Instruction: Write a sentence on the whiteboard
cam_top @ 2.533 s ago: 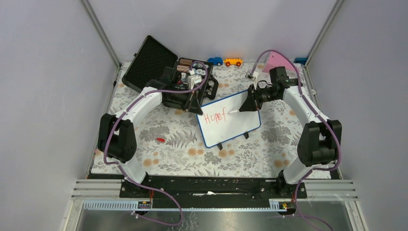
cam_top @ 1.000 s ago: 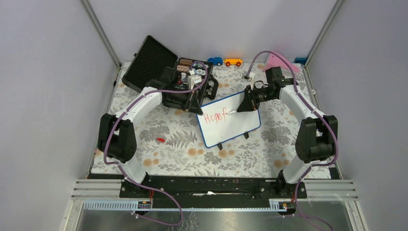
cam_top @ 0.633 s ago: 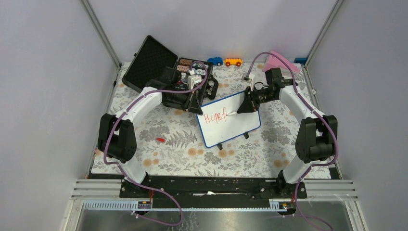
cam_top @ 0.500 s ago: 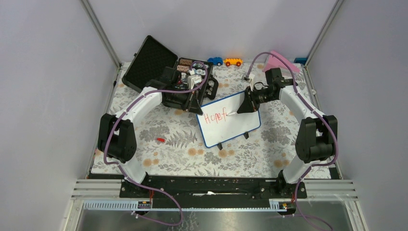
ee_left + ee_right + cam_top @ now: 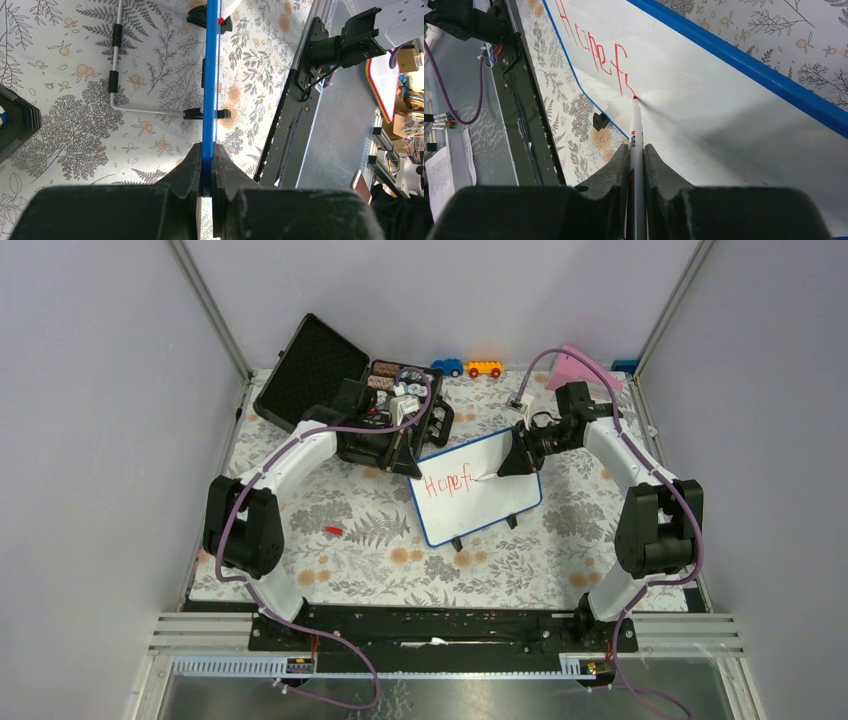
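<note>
The left gripper point(image 5: 207, 152) had its two black fingers point(image 5: 190, 165) shut tight on the thin blue frame of the small rectangular white whiteboard point(image 5: 490, 502), pinching it edge-on at the board's far left corner. The right gripper point(image 5: 636, 150) was closed almost fully around a slim white marker pen point(image 5: 636, 125). The pen's red tip touched the board's white face just past the last red stroke. The red handwritten sentence point(image 5: 596, 52) read "Hope f" plus a short further stroke, all on one line.

The whiteboard stood tilted on two small black feet near the middle of the floral-patterned table cover point(image 5: 350, 530), between the two arms. Just behind it lay an open black hard-shell case point(image 5: 300, 365), its foam-lined lid thrown back. Its tray held a clutter of small items point(image 5: 385, 377), brown rolls and white pieces among them, too small to tell apart.
</note>
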